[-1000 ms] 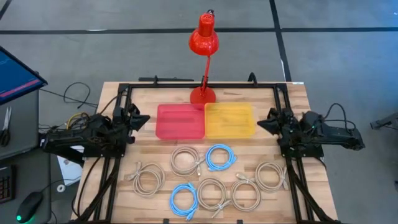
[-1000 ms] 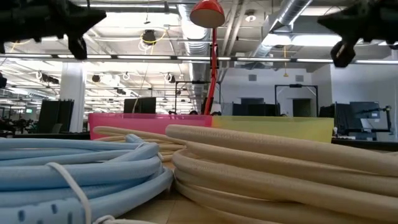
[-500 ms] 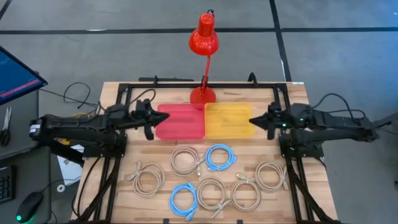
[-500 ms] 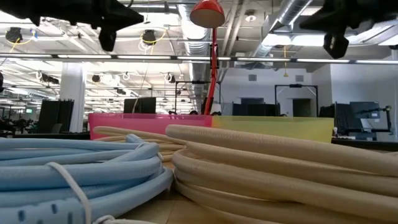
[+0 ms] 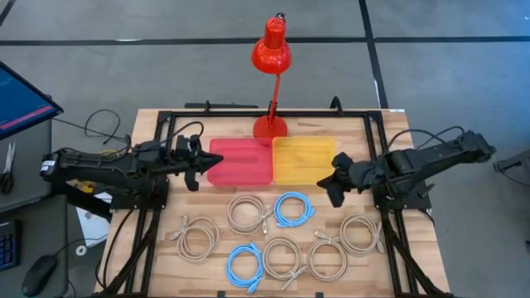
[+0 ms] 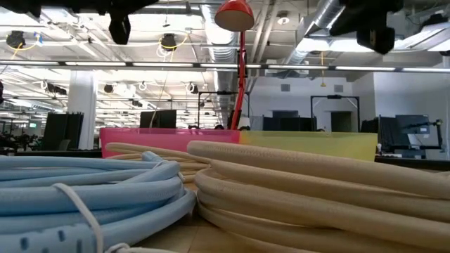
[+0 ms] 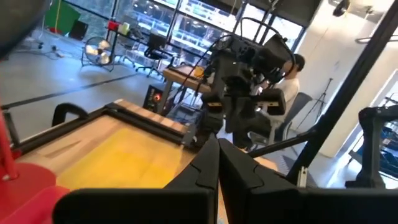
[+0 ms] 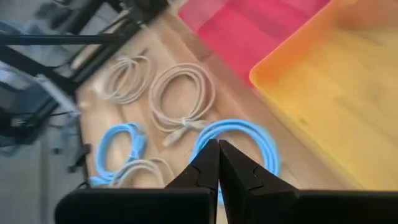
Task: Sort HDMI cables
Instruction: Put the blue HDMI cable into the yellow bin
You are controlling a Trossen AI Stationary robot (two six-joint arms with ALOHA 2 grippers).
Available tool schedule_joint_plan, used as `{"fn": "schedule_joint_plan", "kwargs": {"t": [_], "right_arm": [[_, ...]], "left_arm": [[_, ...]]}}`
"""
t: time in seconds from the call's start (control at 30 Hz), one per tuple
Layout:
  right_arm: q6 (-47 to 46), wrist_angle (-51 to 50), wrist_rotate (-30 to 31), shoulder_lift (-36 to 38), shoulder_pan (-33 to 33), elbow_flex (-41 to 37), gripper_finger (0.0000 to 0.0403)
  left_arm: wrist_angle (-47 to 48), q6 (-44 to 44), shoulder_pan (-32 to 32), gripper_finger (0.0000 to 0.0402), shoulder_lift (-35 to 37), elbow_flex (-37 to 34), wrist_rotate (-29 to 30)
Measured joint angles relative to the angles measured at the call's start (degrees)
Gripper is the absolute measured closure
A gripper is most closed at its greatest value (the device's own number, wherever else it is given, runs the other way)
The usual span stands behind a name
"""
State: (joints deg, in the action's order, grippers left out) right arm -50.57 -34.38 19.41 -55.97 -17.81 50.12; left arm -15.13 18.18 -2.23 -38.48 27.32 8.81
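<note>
Right gripper (image 5: pixel 331 184) lower now, over plank table (image 5: pixel 389 273); office beyond, seemingly.

Two dark, near-black arms, each built of blocky jointed segments that narrow toward the end. The left tool (image 5: pixel 196 159) and the right tool (image 5: pixel 332 185) each end in two matte black fingers tapering to a sharp wedge, their inner edges pressed together. Thin black cables loop in open arcs off both arms. A pale label can be made out on the left arm
</note>
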Motion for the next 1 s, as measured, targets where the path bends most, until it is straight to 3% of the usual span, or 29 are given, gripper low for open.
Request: {"fn": "schedule_joint_plan", "kwargs": {"t": [0.2, 0.4, 0.63, 0.87, 1.0], "right_arm": [[-7.15, -11.33, 11.49, -6.43, -5.53, 8.51, 0.0403], [-18.10, -17.60, 13.23, -13.70, -6.59, 12.15, 0.0403], [-20.48, -16.41, 9.99, -21.50, -6.28, 12.56, 0.0403], [-11.26, -13.22, 3.12, -26.40, -6.02, 12.56, 0.0403], [-10.65, -12.03, -0.24, -28.70, -5.94, 12.56, 0.0403]], "left_arm": [[8.66, -3.18, -8.19, 0.0396, -0.02, 3.98, 10.06], [11.27, -1.84, -13.38, 0.0396, -0.02, 4.77, 13.97], [11.27, -1.38, -16.22, 0.0397, -0.04, 4.77, 14.32], [11.27, -1.21, -16.58, 0.0396, -0.04, 4.77, 14.34], [11.25, -1.18, -16.58, 0.0395, -0.04, 4.77, 14.32]]}}
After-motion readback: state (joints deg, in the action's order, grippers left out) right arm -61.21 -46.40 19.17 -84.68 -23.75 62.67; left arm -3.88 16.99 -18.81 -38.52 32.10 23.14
